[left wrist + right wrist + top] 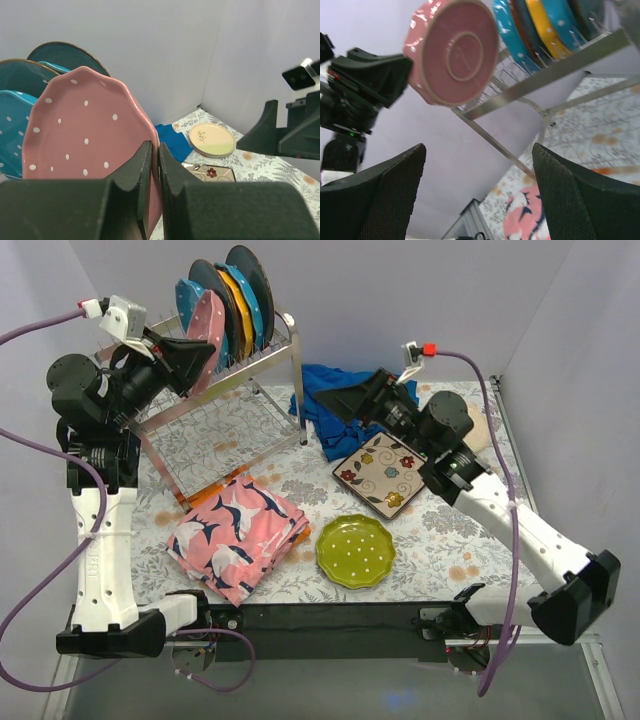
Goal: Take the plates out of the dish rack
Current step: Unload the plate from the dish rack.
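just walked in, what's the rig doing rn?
The left claw is shut on the rim of the pink dotted plate, the front one in the dish rack. The other plates, teal, orange and dark, stand behind it. The right claw is open and empty, above the table near the square floral plate. That plate and a yellow-green plate lie flat on the table.
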Robot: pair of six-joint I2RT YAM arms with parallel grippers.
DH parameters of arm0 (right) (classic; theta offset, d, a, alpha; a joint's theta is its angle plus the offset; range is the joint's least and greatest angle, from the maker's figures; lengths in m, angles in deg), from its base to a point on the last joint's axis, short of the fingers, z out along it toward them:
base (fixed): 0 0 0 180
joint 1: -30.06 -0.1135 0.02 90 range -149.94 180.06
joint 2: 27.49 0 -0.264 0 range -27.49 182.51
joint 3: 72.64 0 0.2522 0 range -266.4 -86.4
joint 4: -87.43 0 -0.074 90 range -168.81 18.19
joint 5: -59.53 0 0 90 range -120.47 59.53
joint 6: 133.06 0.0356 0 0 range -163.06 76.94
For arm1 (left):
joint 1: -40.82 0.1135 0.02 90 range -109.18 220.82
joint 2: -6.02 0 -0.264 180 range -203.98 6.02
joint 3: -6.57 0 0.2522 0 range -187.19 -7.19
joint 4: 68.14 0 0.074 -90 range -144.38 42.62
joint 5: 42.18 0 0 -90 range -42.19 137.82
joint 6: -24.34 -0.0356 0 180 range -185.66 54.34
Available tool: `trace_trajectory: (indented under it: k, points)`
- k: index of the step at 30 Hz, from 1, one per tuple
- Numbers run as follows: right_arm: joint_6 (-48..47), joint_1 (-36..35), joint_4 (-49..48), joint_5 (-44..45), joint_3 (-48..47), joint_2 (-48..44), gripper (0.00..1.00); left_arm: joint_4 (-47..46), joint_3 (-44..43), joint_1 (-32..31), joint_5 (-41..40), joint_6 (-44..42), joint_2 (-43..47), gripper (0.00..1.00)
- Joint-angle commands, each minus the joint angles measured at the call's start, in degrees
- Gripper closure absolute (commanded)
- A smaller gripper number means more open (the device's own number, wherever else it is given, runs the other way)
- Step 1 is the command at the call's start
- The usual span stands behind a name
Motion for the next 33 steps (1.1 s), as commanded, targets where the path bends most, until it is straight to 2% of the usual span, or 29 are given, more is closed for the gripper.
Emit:
trace_trajectory:
  k: [1,5,8,15,19,20,29,30,33]
  points:
    - [6.56,-4.40,-5.25,1.95,-9.51,8.78,0.09,-5.18,2.83,0.11,-0.99,-2.47,4.39,1.00]
    - [7.00,-7.48,-5.08,2.47,-21.45,15.49,0.09,-6.32,5.29,0.02,-0.20,-2.38,5.71,1.00]
    - [7.53,-9.42,-4.29,3.35,-26.13,19.44,0.09,-6.94,7.22,0.02,-0.02,-2.38,6.51,1.00]
    - [6.03,-12.58,-4.46,6.08,-30.98,25.25,0.09,-9.22,11.88,0.02,1.38,-2.73,8.35,1.00]
    - [4.89,-13.55,-8.94,8.00,-30.45,25.78,0.09,-9.75,13.38,0.02,1.65,-3.61,9.58,1.00]
    - [4.72,-13.72,-8.77,9.32,-30.80,26.04,0.00,-9.75,13.56,0.10,1.65,-3.88,9.67,1.00]
    - [5.15,-14.96,-8.59,14.33,-36.68,31.14,0.00,-12.12,17.16,0.02,1.91,-3.00,10.55,1.00]
    - [4.46,-15.04,-8.51,14.17,-37.56,31.84,0.04,-12.21,17.43,0.02,2.00,-2.91,10.55,1.00]
    - [2.78,-15.48,-8.15,15.30,-38.98,32.63,0.04,-12.30,18.83,0.02,1.82,-3.17,11.25,1.00]
